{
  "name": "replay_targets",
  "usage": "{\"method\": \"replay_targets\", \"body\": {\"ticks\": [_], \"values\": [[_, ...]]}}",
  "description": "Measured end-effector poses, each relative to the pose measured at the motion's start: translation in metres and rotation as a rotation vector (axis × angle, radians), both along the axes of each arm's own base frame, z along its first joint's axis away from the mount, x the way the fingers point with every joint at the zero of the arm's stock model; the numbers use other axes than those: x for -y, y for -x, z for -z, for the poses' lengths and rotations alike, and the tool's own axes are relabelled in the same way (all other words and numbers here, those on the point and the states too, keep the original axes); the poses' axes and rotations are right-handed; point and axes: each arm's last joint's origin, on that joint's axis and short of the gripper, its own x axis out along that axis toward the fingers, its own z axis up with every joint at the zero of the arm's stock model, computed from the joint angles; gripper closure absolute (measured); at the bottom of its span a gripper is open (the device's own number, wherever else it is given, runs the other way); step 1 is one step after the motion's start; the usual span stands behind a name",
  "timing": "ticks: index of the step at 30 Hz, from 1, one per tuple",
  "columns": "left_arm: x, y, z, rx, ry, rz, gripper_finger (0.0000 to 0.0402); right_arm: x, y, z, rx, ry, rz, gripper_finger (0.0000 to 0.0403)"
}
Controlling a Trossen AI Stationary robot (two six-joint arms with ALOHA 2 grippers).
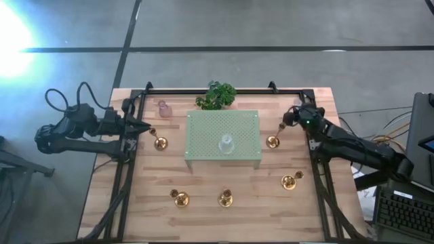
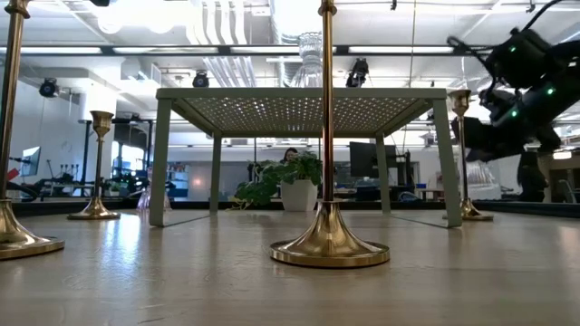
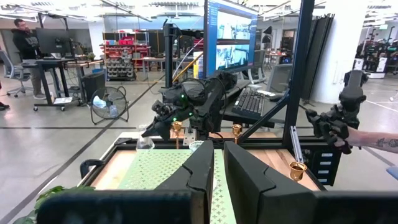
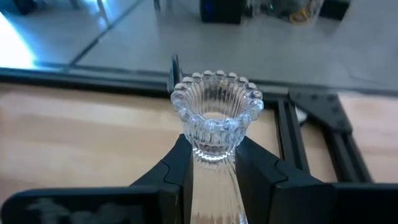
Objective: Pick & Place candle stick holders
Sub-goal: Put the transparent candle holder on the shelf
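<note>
The right wrist view shows what the right gripper (image 4: 213, 163) carries: a clear glass candle holder (image 4: 216, 115) with a beaded rim and ribbed cup, its stem clamped between the two dark jaws, which stand partly closed against the glass. From above, that gripper (image 1: 293, 116) sits near the bench's (image 1: 224, 217) far right corner, about two o'clock from the pale green perforated stand (image 1: 203, 132), and the glass in its grip cannot be made out there.

The high view gives the spread instead. A second clear glass holder (image 1: 226, 143) stands on top of the stand, near its middle. A pink glass holder (image 1: 163, 108) stands at roughly ten o'clock from the stand, near the left gripper (image 1: 144, 127). Five gold brass holders ring the stand on the bench: one (image 1: 160, 143) at nine o'clock, one (image 1: 273, 140) at three o'clock (a thin stem leaning toward the right arm), one (image 1: 289, 180) at four o'clock, and two at the near side (image 1: 180, 198) (image 1: 226, 198). A leafy plant (image 1: 215, 95) sits at twelve o'clock.

The left gripper waits at the bench's left edge; its jaws are closed, with only a narrow slit between them in the left wrist view (image 3: 217, 177), holding nothing.

The low view shows the stand's open underside, with nothing beneath it.
</note>
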Motion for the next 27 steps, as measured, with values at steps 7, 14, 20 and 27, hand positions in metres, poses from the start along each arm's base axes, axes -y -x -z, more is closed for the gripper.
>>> {"method": "replay_targets", "body": {"ticks": [7, 14, 20, 27], "values": [[0.000, 0.000, 0.000, 0.000, 0.000, 0.000, 0.0356, -0.001, 0.002, -0.047, -0.036, 0.118, -0.059, 0.0321], [0.000, 0.000, 0.000, 0.000, 0.000, 0.000, 0.0356, -0.005, 0.006, -0.106, -0.040, 0.177, -0.119, 0.0321], [0.000, 0.000, 0.000, 0.000, 0.000, 0.000, 0.0356, -0.010, 0.005, -0.141, 0.051, 0.176, -0.283, 0.0321], [0.000, 0.000, 0.000, 0.000, 0.000, 0.000, 0.0356, -0.012, -0.007, -0.166, 0.151, 0.134, -0.503, 0.0321]]}}
